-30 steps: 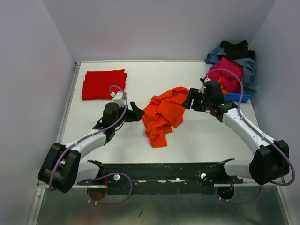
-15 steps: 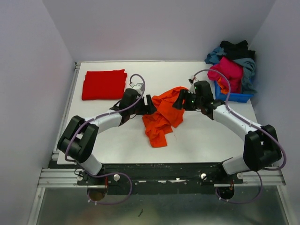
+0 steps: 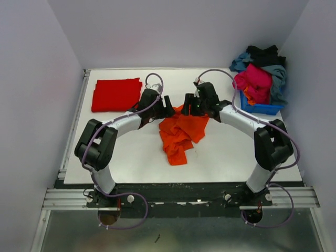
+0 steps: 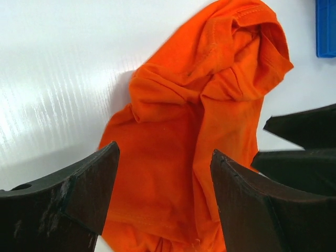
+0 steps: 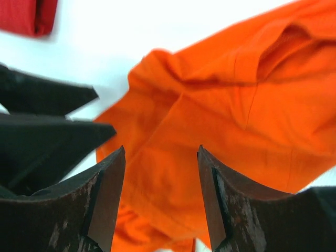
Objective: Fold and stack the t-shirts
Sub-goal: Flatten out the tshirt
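**Robot fingers close in from both sides on a crumpled orange t-shirt [image 3: 181, 131] at the middle of the white surface [image 3: 226, 152].**

A folded red t-shirt [image 3: 116, 94] lies flat, well to the left of the left fingers [image 3: 168, 107]. Those fingers are spread apart and grasp nothing. They sit low at the orange t-shirt's far left edge, and its bunched cloth shows in the gap between them. Just to their right, tips almost facing them, the right fingers [image 3: 188, 106] are likewise parted and empty over the same cloth. Whether either pair touches the cloth cannot be told. Well to the right of the right fingers, a heap of pink, grey-blue and black t-shirts [image 3: 260, 79] overflows a blue bin [image 3: 265, 109].
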You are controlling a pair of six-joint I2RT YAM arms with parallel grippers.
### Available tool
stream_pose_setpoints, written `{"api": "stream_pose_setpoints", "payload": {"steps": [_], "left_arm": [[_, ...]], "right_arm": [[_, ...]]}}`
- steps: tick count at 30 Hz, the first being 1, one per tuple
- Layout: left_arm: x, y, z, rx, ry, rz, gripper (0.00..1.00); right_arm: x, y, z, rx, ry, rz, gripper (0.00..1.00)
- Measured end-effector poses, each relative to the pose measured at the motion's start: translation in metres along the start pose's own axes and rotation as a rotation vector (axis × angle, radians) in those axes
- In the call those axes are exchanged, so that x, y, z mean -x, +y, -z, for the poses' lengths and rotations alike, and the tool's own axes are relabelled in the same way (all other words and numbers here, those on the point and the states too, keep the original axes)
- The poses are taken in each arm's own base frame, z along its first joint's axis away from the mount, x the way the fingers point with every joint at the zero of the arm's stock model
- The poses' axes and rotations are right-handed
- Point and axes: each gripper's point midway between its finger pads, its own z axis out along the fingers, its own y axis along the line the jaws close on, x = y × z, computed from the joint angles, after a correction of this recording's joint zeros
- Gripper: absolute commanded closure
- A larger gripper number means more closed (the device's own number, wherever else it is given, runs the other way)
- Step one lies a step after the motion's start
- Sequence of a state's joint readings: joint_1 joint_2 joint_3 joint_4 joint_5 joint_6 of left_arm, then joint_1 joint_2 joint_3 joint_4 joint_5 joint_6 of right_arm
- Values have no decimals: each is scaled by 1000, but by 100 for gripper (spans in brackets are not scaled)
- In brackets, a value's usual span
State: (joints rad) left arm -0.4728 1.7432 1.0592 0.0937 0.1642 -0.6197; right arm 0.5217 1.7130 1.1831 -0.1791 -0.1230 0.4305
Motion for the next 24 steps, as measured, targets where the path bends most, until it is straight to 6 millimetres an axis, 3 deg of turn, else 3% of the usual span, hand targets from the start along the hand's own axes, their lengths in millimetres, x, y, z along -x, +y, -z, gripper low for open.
{"api": "stream_pose_setpoints", "payload": {"steps": [5,10,11,13,15,19,24], "left_arm": [[-2,18,-9,34,16,55,18],[8,27,-14,49,6,79,19],[10,26,-14,45,3,81,18],[11,24,-15,36,3,82,19],[11,22,-16,26,8,81,20],[10,18,-22,0,24,79,21],[5,16,-29,-22,53,73,25]], "right_arm": [[26,0,-24,-44,-25,-1,36],[15,-11,-43,-105,24,9,38],[12,-13,-47,-117,36,13,49],[2,-20,-54,-141,68,19,79],[-7,-25,-56,-159,94,27,98],[-9,-28,-48,-181,92,27,99],[-2,-28,-9,-199,44,41,99]]}}
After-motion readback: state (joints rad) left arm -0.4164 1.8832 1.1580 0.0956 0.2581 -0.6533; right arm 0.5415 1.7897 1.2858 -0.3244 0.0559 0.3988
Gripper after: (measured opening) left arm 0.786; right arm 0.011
